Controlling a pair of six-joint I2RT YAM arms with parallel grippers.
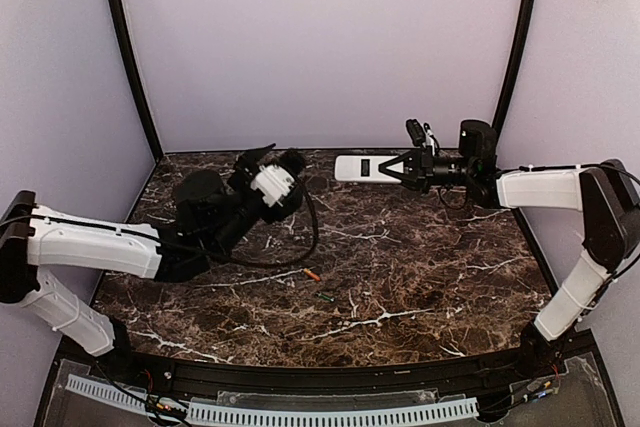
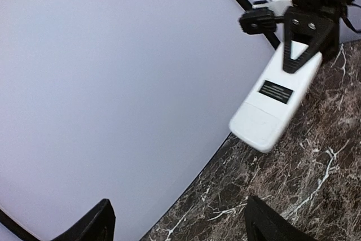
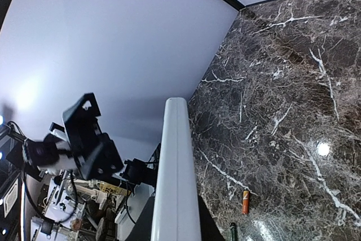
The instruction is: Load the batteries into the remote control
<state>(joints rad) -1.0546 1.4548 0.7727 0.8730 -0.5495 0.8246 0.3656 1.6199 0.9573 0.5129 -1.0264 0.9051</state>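
Holding the remote control (image 1: pixel 362 168) above the table's (image 1: pixel 450 277) far side.
My right claw (image 1: pixel 402 169) pinches its right end, long axis pointing at my left claw (image 1: pixel 262 154), open and empty; the orange battery (image 1: pixel 313 274) and dark battery (image 1: pixel 326 296) lie below, nearer that left arm.

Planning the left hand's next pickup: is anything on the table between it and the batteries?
Nothing visible does. The batteries lie on bare table nearer than the open left hand; only that arm's own cable loops between.
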